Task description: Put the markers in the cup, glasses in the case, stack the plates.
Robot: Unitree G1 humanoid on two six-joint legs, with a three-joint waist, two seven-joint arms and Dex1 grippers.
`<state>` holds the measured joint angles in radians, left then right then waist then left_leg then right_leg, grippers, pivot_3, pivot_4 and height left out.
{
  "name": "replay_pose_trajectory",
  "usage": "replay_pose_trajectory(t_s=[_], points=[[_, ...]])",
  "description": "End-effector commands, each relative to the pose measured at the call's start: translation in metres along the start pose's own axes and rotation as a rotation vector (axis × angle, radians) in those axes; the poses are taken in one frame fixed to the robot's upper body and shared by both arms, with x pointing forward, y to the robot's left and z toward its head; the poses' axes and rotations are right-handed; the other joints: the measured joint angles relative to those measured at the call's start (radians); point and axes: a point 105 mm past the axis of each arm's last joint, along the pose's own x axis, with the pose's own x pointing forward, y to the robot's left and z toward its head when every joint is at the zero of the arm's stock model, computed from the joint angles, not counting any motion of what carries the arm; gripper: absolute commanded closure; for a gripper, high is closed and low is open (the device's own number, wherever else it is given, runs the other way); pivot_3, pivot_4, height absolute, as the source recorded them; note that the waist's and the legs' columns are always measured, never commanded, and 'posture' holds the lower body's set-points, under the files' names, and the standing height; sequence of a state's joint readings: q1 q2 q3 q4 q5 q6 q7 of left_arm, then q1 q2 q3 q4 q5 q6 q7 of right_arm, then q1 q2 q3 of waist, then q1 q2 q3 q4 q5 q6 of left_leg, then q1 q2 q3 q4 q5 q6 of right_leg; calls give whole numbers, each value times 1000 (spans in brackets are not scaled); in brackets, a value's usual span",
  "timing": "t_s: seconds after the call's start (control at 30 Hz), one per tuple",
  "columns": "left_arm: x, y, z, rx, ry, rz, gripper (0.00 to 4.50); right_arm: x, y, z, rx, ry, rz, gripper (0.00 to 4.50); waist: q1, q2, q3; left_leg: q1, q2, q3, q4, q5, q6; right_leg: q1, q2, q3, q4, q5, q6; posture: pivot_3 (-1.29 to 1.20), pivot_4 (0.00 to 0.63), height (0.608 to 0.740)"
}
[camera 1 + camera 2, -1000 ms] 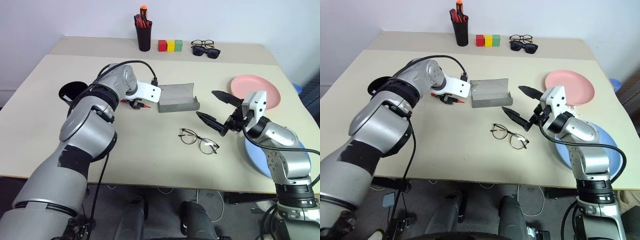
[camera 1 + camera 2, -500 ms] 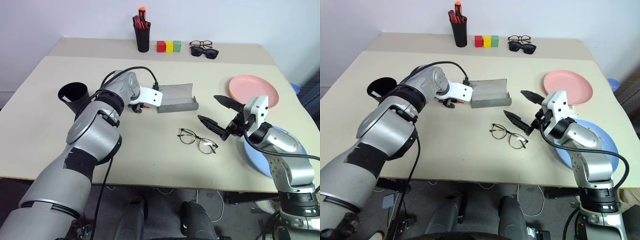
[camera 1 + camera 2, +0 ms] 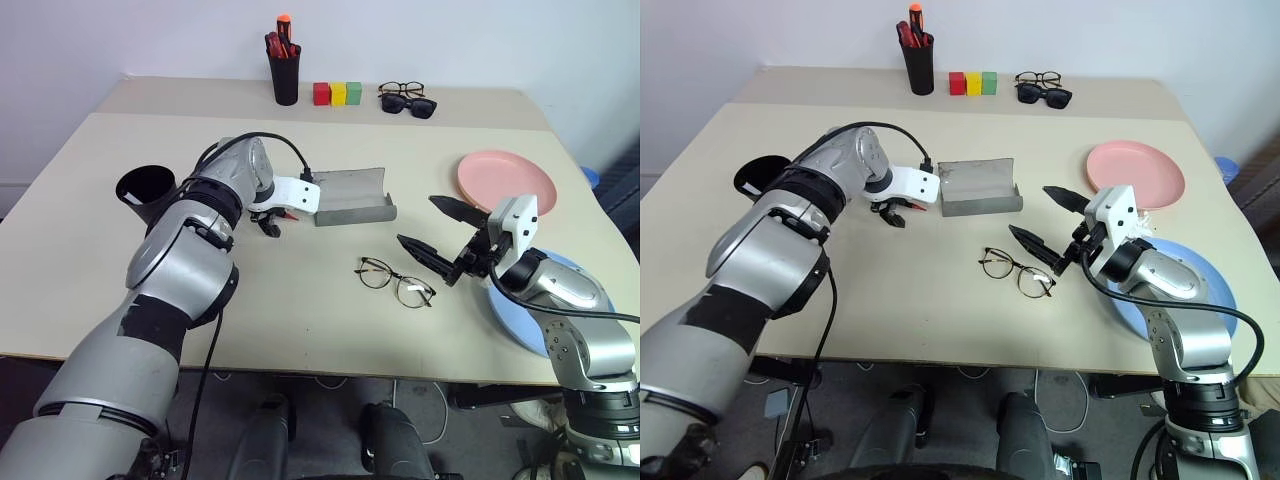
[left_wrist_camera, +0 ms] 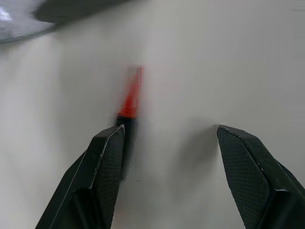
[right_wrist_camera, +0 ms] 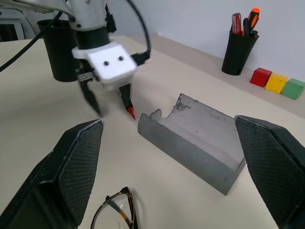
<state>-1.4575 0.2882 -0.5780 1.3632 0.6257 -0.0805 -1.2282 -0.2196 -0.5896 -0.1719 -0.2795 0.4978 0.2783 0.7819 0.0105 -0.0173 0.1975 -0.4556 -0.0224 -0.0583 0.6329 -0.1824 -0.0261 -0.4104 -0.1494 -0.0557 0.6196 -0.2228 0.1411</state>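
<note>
My left gripper [image 3: 268,222] points down at the table just left of the open grey case [image 3: 352,195]. It is open, and the red marker [image 4: 131,98] lies against the inner edge of one finger [image 4: 102,157], its red tip toward the case. The black cup [image 3: 147,190] stands further left. The wire-framed glasses [image 3: 397,282] lie in front of the case. My right gripper [image 3: 416,220] hovers wide open just right of them, holding nothing. A pink plate [image 3: 505,178] lies at the right, and a blue plate [image 3: 1225,300] lies under my right arm.
A black pen pot [image 3: 287,75] with red and orange pens stands at the back, beside coloured blocks [image 3: 338,93] and two other pairs of glasses [image 3: 410,98]. The table's front edge runs close below the wire-framed glasses.
My left wrist has turned and sunk slightly over the red marker, its fingers now steeper. The right gripper has stayed in place, still open. The head view has shifted a little.
</note>
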Motion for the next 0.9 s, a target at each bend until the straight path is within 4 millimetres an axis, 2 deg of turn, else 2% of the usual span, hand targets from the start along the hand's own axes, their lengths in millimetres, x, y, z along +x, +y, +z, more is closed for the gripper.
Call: replay_pose_trajectory(t_s=[0.03, 0.13, 0.57, 0.9], points=[[6, -13, -15, -3, 45, -78, 1385, -1, -1, 16, -43, -44, -2, 0, -1, 0, 0, 0, 0, 0, 0, 0, 0, 0, 0, 0, 0, 0, 0, 0, 150, 740], [4, -11, -13, -16, 29, -66, 1385, -1, -1, 15, -43, -43, -5, 0, -1, 0, 0, 0, 0, 0, 0, 0, 0, 0, 0, 0, 0, 0, 0, 0, 150, 740], [-17, 27, -7, -45, 47, 203, 1385, 2, -6, 17, -57, -56, -14, 0, 1, 0, 0, 2, 0, 0, 0, 0, 0, 1, 0, 0, 1, 0, 0, 0, 150, 740], [-8, 35, 6, -17, 82, 298, 1385, -4, -4, 15, -56, -57, -49, 0, 3, 0, 0, 1, 0, 0, 0, 0, 0, 2, 0, 0, 0, 0, 0, 0, 150, 740]])
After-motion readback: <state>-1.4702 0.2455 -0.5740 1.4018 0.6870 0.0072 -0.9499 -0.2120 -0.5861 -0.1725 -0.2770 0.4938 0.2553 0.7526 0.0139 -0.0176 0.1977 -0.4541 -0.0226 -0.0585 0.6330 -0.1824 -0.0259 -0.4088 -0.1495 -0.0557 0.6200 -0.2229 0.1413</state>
